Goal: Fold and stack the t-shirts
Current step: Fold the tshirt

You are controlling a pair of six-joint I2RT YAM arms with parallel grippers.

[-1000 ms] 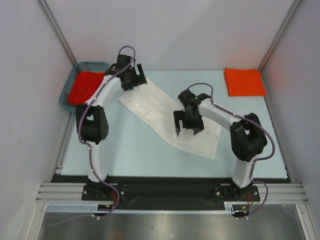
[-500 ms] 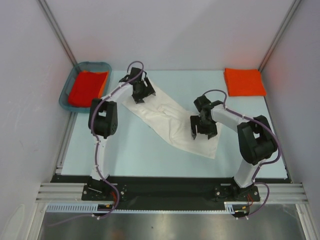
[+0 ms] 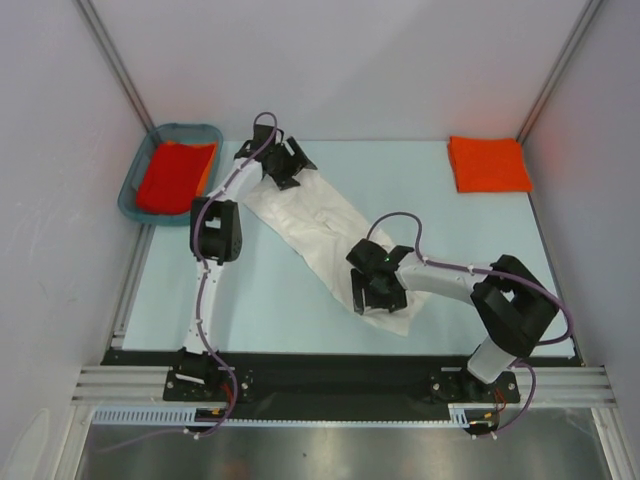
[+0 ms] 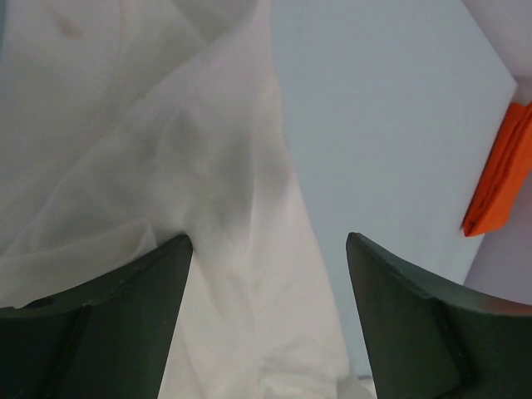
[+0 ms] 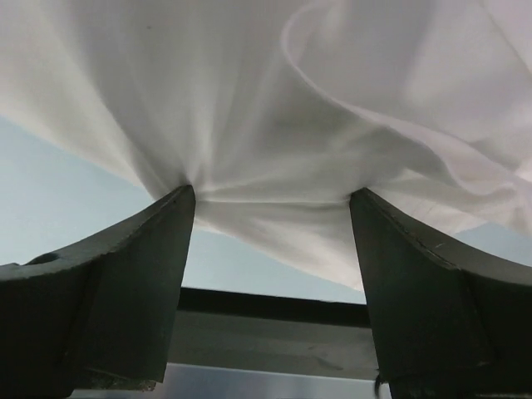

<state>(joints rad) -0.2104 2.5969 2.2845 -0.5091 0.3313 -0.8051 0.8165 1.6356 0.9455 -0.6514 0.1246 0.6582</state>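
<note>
A white t-shirt (image 3: 320,230) lies crumpled in a diagonal band on the table, with no print showing. My left gripper (image 3: 287,166) is at its far left end, jaws open, with white cloth (image 4: 224,249) lying between the fingers. My right gripper (image 3: 376,292) is on its near right end, jaws open wide, with the cloth (image 5: 274,125) pulled taut across both fingertips. A folded orange-red t-shirt (image 3: 488,163) lies at the back right and also shows in the left wrist view (image 4: 503,170). Another orange-red t-shirt (image 3: 172,175) sits in the basket.
A teal plastic basket (image 3: 129,190) stands at the back left corner. White walls with metal posts close in the table (image 3: 480,240) on three sides. The black front rail (image 5: 274,303) lies just beyond the right gripper.
My right gripper has moved toward the near left, dragging the shirt's near end with it. My left gripper has shifted a little right along the far end. The shirt now lies narrower.
</note>
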